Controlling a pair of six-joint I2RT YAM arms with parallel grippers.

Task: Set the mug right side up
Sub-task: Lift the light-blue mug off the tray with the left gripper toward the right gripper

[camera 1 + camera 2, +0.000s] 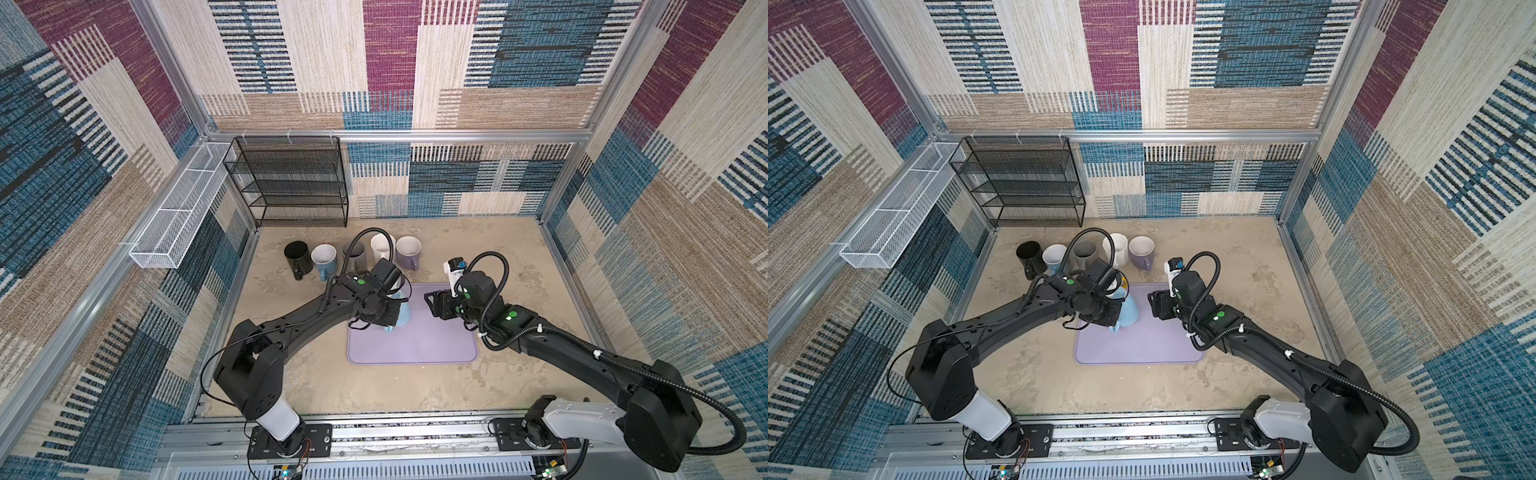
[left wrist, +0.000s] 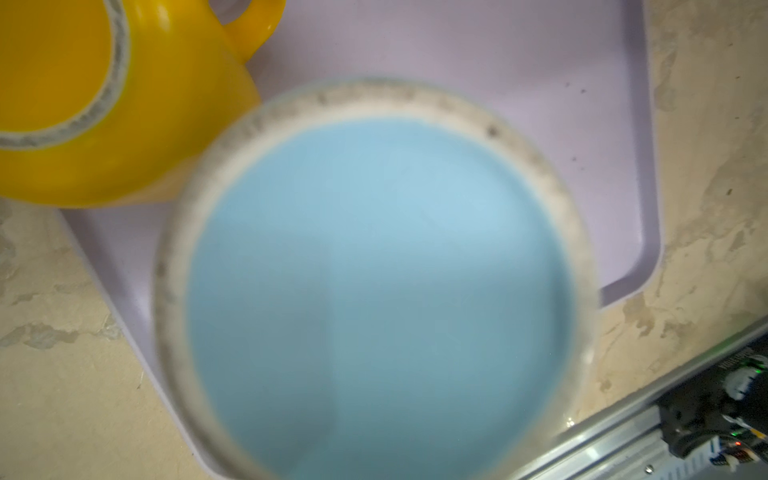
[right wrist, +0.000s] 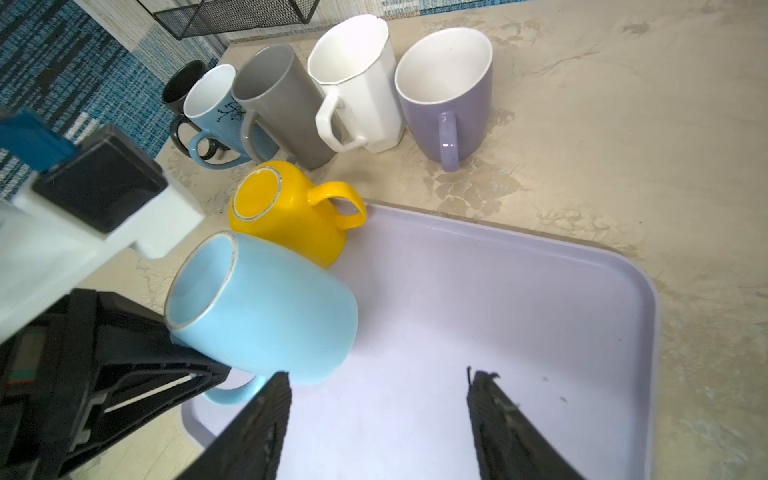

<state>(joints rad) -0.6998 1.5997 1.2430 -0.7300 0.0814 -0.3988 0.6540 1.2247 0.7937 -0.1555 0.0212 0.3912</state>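
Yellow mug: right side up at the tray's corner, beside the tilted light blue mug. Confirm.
Wrong: the yellow mug is upside down, base ring facing up, as the right wrist view shows. It does sit at the corner of the tray, beside the tilted light blue mug.

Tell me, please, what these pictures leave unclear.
Grip of the left gripper: the left arm covers it in both top views; the light blue mug hides its far finger in the right wrist view.
Its mouth: shown in no view; its blurred base fills the left wrist view.
The yellow mug: mostly under the left arm in both top views.
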